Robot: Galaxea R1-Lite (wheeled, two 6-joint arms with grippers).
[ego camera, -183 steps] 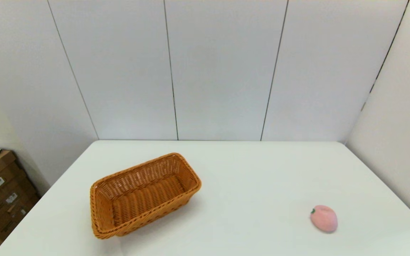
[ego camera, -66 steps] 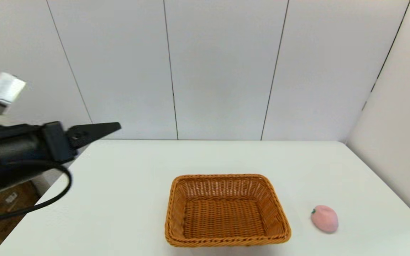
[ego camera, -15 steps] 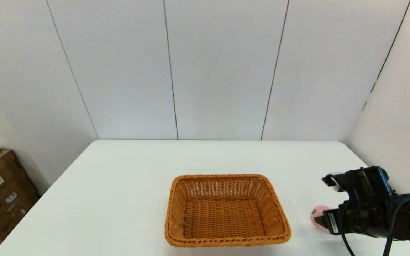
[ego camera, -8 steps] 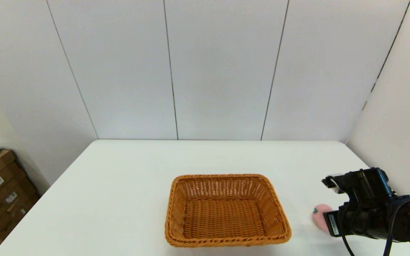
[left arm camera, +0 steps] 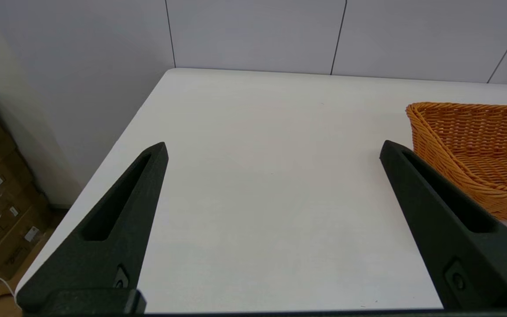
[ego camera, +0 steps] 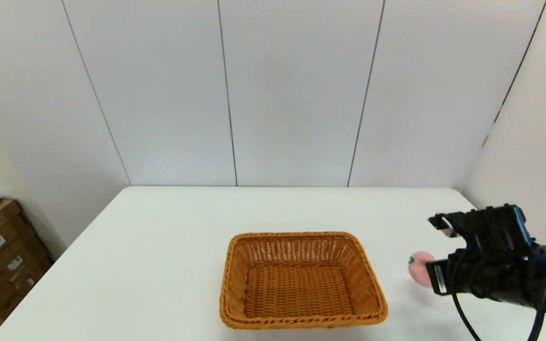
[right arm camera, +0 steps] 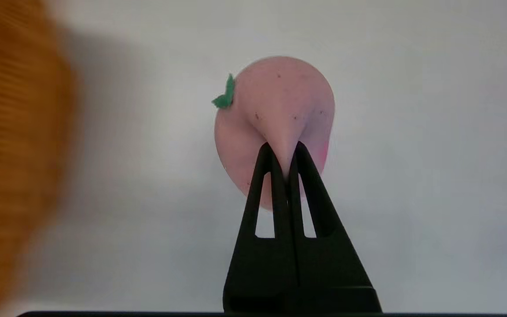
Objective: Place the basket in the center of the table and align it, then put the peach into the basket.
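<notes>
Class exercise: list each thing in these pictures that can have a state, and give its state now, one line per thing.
basket: upright on the table, empty, squared to the table's near edge.
peach: pinched and dented between the jaws, outside the basket on its right.
right gripper: jaws shut on the peach.
left gripper: jaws wide open, holding nothing, left of the basket.

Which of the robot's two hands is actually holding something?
The right hand, pinched shut on the peach beside the basket. The left hand is spread open, holding nothing.

Orange-brown woven basket [ego camera: 303, 280], pale pink peach [right arm camera: 275, 119] with green leaf, black tools, white table [ego camera: 183, 222].
</notes>
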